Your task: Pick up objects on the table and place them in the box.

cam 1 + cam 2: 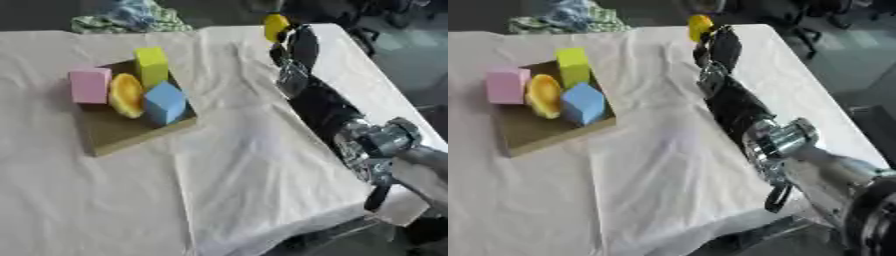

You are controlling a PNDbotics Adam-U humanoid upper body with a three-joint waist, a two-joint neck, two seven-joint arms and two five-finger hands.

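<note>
1. Nearest the camera, the right arm [328,112] is reaching in from the lower right and stretching away over the white cloth [219,190] toward the table's far edge.
2. Left of the arm, well apart from it, the box [118,132] is lying as a shallow brown tray. It is already holding a pink block [89,85], an orange piece [126,94], a blue block [164,102] and a green block [150,65], packed touching one another toward its far side.
3. At the far end of the arm, the right hand [296,44] is curling around a yellow object [276,26], which is showing just above the dark fingers near the table's far edge. The object is clear of the cloth.
4. The left hand is not showing in either view.
5. Judging from this, the carry to the box is the risky part:
   - only part of the object is showing past the fingers, so a shallow hold could be letting it slip on the way across;
   - the box's far side is crowded, so setting down there could be knocking a block out, while its bare near half looks safer;
   - the cloth is wrinkled, and a low sweep could be dragging it and shifting the box.
</note>
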